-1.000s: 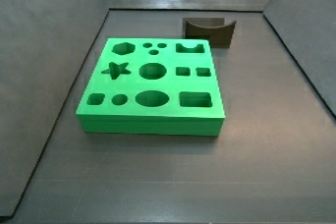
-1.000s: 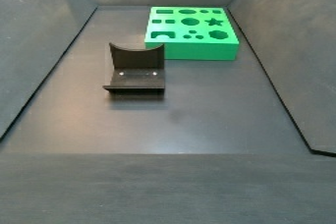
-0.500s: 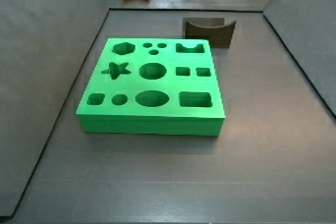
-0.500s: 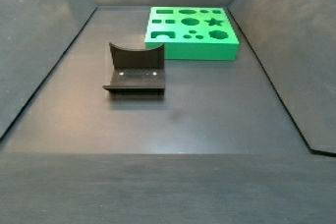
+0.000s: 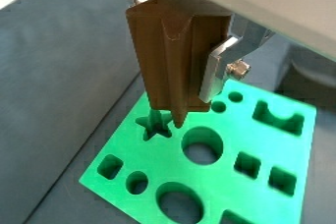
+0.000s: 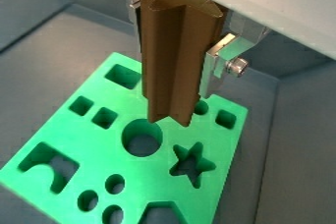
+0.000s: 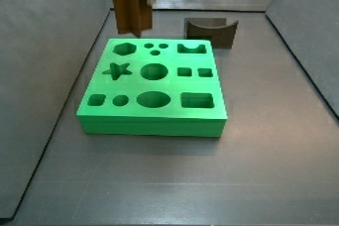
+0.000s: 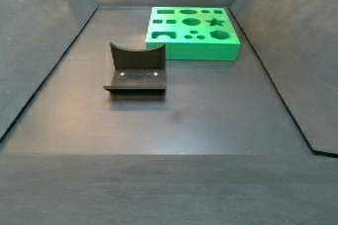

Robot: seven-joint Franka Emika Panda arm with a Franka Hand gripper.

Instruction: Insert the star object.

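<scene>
Only wrist views: claw (image 5: 184, 66) gripping star object (image 5: 164, 61)

Brown ridged star object (image 5: 168, 56); silver gripper (image 5: 197, 71) above green board (image 5: 262, 169).

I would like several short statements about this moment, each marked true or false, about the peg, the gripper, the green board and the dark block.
1. The gripper holds the star object upright above the green board. True.
2. The star object already sits in the star-shaped hole. False: in both wrist views its lower end hangs above the board, and the hole is empty.
3. The dark block lies on top of the green board. False: it rests on the floor beside the board.
4. The star-shaped hole is still free. True.
5. The board has only round holes. False: it also has square, hexagonal and star-shaped holes.
</scene>
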